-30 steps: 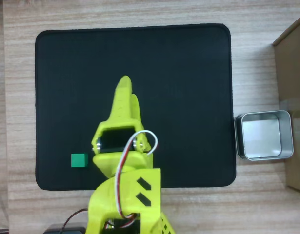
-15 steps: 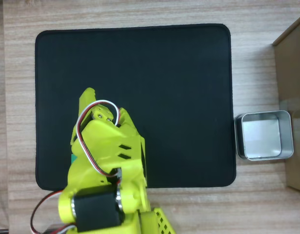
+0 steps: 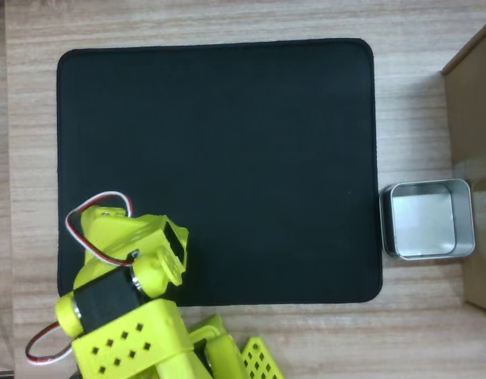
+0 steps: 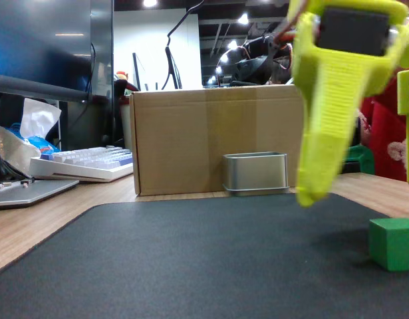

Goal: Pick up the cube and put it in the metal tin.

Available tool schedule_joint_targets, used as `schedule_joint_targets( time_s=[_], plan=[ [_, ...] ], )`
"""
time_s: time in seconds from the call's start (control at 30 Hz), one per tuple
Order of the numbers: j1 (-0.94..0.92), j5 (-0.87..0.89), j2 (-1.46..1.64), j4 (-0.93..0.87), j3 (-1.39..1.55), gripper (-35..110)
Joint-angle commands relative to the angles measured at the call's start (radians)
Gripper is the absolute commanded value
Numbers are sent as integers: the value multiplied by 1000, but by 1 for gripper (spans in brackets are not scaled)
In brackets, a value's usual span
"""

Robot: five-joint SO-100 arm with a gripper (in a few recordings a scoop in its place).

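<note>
In the fixed view, the small green cube (image 4: 393, 244) sits on the black mat (image 4: 191, 259) at the lower right. My yellow gripper (image 4: 309, 196) hangs point-down above the mat, its tip left of the cube and a little higher, apart from it. One finger shows as a blurred tapered shape, and the gripper is part open. From overhead, my yellow arm (image 3: 124, 253) covers the mat's lower left corner and hides the cube. The silver metal tin (image 3: 428, 219) stands off the mat's right edge; in the fixed view the tin (image 4: 255, 173) is far back and has nothing in it.
A large brown cardboard box (image 4: 214, 139) stands right behind the tin, also at the right edge overhead as the box (image 3: 473, 158). A keyboard (image 4: 84, 163) and a monitor (image 4: 41, 46) sit at the left on the wooden table (image 3: 33, 158).
The arm has swung from the mat's middle to its lower left corner and folded down over the cube, which showed overhead a second ago and is now covered.
</note>
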State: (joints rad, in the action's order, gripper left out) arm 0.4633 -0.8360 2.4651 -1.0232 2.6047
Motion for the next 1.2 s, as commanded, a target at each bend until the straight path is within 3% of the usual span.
schedule_joint_targets(
  time_s=[0.0,0.63,1.17],
  plan=[
    [21,-11,-3,9,9,35],
    [104,-46,-67,26,104,31],
    [118,-80,18,-141,54,31]
  ],
)
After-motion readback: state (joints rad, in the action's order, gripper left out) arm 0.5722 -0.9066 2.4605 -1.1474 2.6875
